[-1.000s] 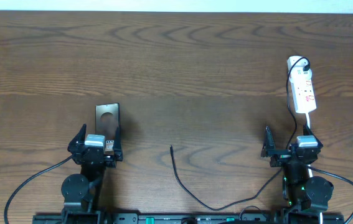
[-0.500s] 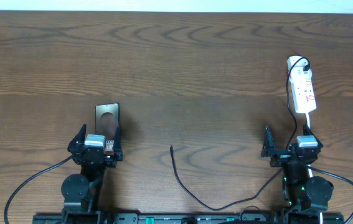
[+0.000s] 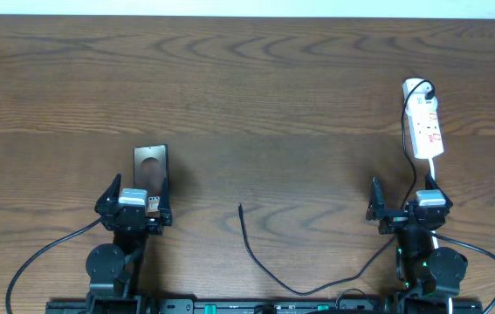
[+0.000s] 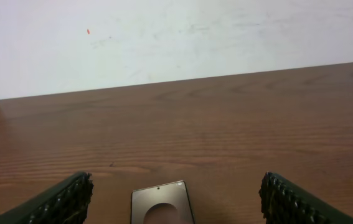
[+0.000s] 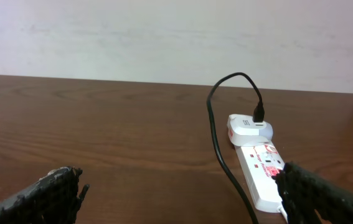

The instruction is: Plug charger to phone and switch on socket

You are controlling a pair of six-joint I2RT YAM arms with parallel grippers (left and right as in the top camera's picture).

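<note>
The phone (image 3: 150,162) lies flat on the wooden table just ahead of my left gripper (image 3: 138,192), its near end below the wide-open fingers. In the left wrist view the phone (image 4: 160,204) sits low between the fingertips (image 4: 70,196), untouched. The white socket (image 3: 423,122) lies at the right, ahead of my open right gripper (image 3: 404,199). The charger (image 3: 256,257) is a thin black cable whose free tip rests mid-table; its other end runs to a white adapter (image 5: 249,127) in the socket's far end. In the right wrist view the socket (image 5: 260,171) is just inside the right finger, and my gripper (image 5: 179,183) holds nothing.
A white cord (image 3: 431,170) leaves the socket's near end toward the right arm. Thick black arm cables (image 3: 42,257) loop at the front edge. A pale wall (image 4: 176,37) stands behind the table's far edge.
</note>
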